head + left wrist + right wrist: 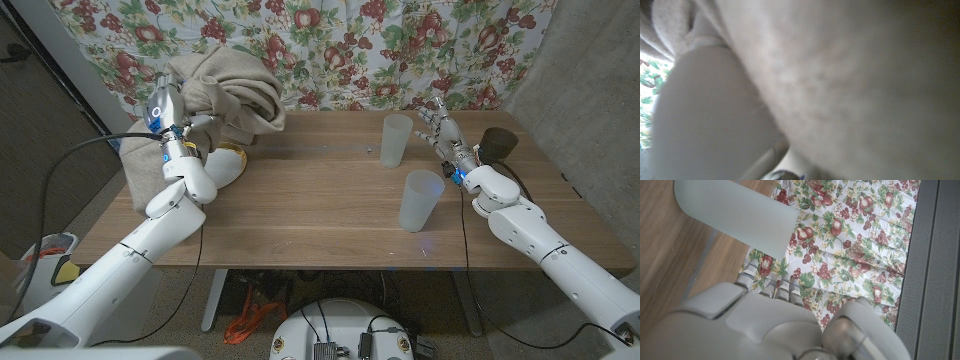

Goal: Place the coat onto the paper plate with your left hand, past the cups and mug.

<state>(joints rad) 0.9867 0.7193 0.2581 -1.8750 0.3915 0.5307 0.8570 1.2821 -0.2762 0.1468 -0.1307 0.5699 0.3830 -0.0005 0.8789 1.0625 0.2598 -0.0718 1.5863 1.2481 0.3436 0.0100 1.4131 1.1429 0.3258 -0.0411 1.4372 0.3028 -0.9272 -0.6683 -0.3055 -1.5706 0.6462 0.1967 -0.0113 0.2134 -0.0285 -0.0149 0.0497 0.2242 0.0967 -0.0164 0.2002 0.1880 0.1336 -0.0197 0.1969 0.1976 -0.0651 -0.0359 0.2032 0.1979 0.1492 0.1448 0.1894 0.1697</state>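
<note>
The beige coat [228, 92] hangs bunched above the table's far left corner, gripped by my left hand [180, 128], whose fingers are buried in the fabric. One fold of it trails down past the table's left edge. Just below the coat a piece of the paper plate [230, 165] shows. In the left wrist view, blurred coat fabric [840, 80] lies close against the camera. Two translucent cups [397, 140] [420, 200] stand right of centre, with a dark mug [500, 142] at the far right. Between the mug and the farther cup my right hand [440, 124] is raised, fingers apart, holding nothing. The right wrist view looks over my right hand [770, 325] at a cup [740, 215].
A floral curtain [400, 50] hangs right behind the table. Bare wood [310, 190] stretches between the plate and the cups. The table's left edge runs close beside the plate.
</note>
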